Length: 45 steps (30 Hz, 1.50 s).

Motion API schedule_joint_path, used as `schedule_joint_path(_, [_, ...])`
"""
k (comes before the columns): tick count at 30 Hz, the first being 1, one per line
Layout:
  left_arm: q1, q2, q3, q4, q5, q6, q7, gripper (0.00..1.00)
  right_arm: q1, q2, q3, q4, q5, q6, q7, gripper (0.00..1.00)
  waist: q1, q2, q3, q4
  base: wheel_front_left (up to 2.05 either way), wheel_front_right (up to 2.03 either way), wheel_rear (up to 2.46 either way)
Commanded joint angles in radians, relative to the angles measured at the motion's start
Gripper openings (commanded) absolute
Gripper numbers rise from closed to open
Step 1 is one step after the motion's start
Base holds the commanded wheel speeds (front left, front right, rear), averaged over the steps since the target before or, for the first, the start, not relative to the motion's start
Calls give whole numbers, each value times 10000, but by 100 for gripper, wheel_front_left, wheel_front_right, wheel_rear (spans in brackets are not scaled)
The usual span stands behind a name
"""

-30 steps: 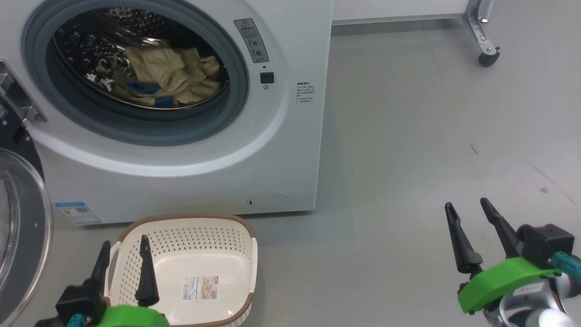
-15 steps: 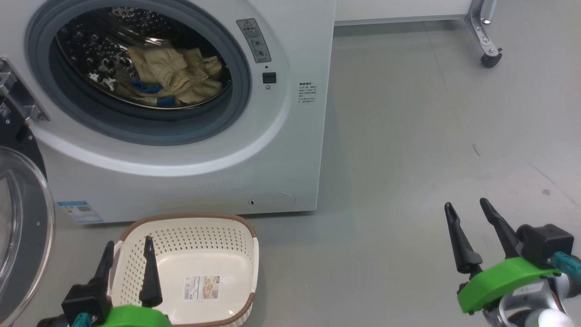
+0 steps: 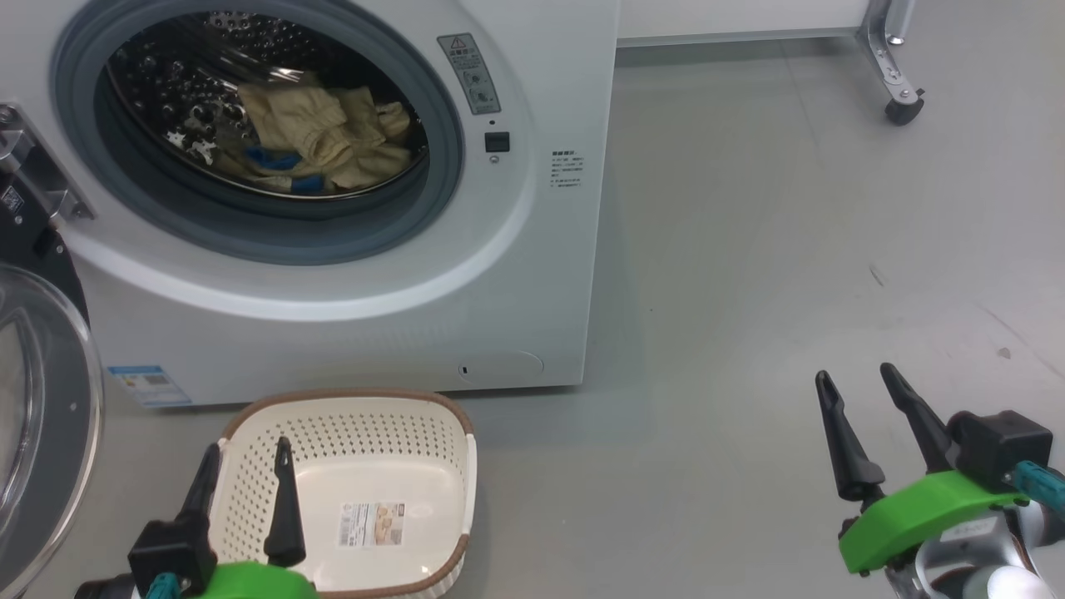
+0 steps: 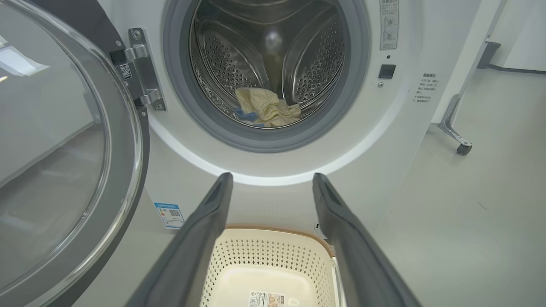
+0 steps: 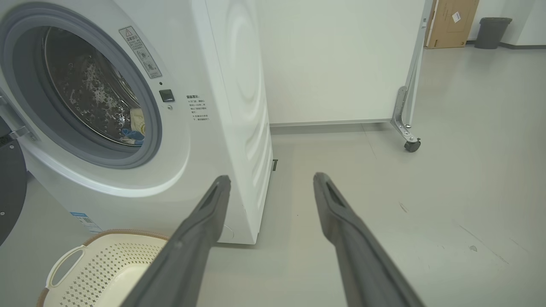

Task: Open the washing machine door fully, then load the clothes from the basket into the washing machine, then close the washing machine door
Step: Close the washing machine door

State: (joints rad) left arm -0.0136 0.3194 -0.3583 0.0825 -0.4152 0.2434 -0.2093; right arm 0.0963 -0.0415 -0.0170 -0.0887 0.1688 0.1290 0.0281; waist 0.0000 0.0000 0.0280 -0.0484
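Clothes [image 3: 324, 137] lay bunched low in the drum [image 3: 166, 75] in the head view, cream with blue patches, well behind the grey gasket, so nothing looked likely to catch at closing. The door [image 3: 42, 433] hung wide open at the far left, clear of the porthole. The basket [image 3: 349, 433] sat on the floor [image 3: 749, 249] just before the washer [image 3: 532, 274], bare inside but for the label on its base. Loading, I judge, was finished and only the closing remained. The left gripper [image 3: 250, 444] hovered over the basket's near-left corner, fingers parted and holding nothing, close to the door it would have to push. The right gripper [image 3: 856, 372] hung well apart over bare floor, likewise spread and unladen, probably parked out of the way.

From the left wrist, the two fingers framed the basket's back wall and pointed at the porthole. The door's glass bowl stood at the left, carried on its hinge [image 4: 143, 72]. The clothes showed as a small heap at the drum's bottom.

From the right wrist, the spread fingers aimed past the washer's front corner toward open floor and a caster [image 5: 411, 146]. A sliver of the clothes showed through the porthole, and the basket's handle sat at the lower left.
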Motion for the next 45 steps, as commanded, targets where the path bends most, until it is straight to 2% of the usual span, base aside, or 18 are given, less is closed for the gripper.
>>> schedule_joint_path(1, [-522,260,380,-314,114,520,4,100,-227,-87,185,-354,59,17,-10,100,0,0,31,10,-125,92,33])
schedule_joint_path(10, [-586,350,352,-385,173,629,67,100,-278,-87,170,-371,57,17,-23,100,0,0,113,51,-191,157,34])
schedule_joint_path(13, [-592,394,258,-449,104,429,56,100,-290,-87,164,-361,72,17,-29,100,0,0,118,60,-218,181,36])
schedule_joint_path(21, [-595,452,216,-451,71,389,44,100,-294,-87,157,-314,99,17,-60,100,0,0,83,85,-136,134,2])
schedule_joint_path(45, [-664,532,94,-488,-4,456,61,100,-280,-87,100,-248,97,17,-137,100,0,0,96,359,-11,11,0])
